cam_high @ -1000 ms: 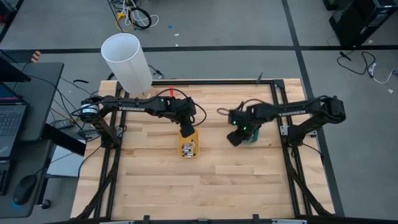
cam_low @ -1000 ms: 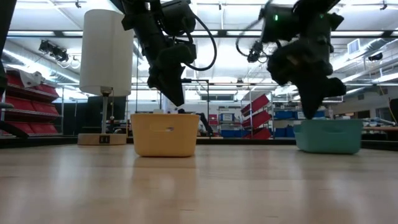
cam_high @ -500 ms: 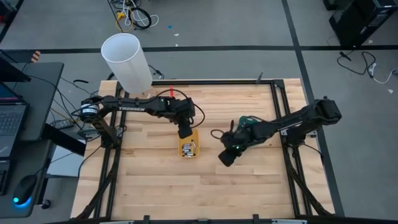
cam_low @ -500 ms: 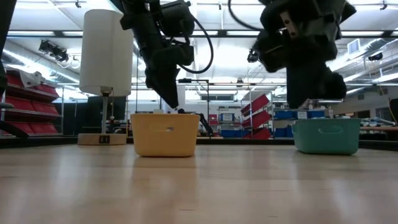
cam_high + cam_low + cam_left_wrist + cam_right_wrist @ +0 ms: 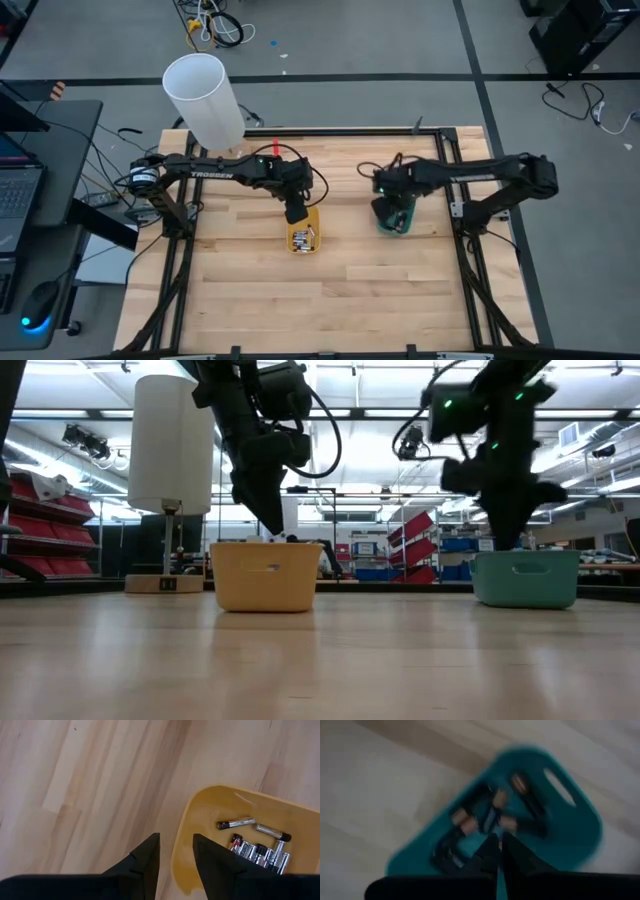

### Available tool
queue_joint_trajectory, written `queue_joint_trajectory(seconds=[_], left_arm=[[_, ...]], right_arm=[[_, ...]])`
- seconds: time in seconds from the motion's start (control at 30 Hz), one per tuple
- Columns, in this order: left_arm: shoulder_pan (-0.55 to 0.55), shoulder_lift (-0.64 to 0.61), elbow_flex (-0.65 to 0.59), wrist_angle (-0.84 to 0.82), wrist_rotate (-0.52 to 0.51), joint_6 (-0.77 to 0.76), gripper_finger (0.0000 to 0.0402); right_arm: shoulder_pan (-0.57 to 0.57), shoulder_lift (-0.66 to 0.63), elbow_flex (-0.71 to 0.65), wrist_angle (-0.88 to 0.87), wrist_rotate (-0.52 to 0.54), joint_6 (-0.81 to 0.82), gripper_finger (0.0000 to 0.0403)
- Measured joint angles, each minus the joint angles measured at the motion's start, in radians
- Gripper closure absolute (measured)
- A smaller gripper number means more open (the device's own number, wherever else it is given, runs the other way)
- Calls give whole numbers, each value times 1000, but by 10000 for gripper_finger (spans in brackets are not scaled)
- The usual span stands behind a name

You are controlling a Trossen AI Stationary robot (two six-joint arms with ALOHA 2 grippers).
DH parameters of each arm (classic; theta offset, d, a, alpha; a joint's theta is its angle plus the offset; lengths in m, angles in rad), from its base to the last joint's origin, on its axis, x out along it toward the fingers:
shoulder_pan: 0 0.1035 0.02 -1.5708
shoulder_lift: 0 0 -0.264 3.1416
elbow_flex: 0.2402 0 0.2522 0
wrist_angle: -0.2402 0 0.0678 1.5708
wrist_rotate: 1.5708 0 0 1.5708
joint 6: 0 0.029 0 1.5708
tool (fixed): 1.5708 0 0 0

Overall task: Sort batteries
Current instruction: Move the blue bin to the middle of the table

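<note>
The yellow tray (image 5: 200, 820), a smooth rounded tub near the middle of the pale wood-plank surface (image 5: 250, 290), holds slim silvery batteries (image 5: 257, 851) bunched at one end. The left claw (image 5: 175, 857) hangs over its rim with jaws parted, holding nothing. The teal tray (image 5: 560, 827), nearer the surface's right edge, holds dark batteries (image 5: 485, 817). The right claw (image 5: 499, 851) hovers above it, fingers pressed together.

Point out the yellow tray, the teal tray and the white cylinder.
yellow tray (image 5: 266, 575): low view, middle of its front wall.
teal tray (image 5: 527, 580): low view, middle of its front wall.
white cylinder (image 5: 205, 100): high view, on its side wall, below the open rim.
</note>
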Motion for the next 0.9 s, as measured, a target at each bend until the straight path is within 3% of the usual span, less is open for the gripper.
queue_joint_trajectory(seconds=[0.3, 0.9], left_arm=[[-1, 0, 0, -145, -1, -19, 268], [-45, 0, 0, -338, -13, -56, 268]], right_arm=[[-33, 176, 0, 107, -73, -83, 392], [216, 235, -1, 590, -239, 54, 392]])
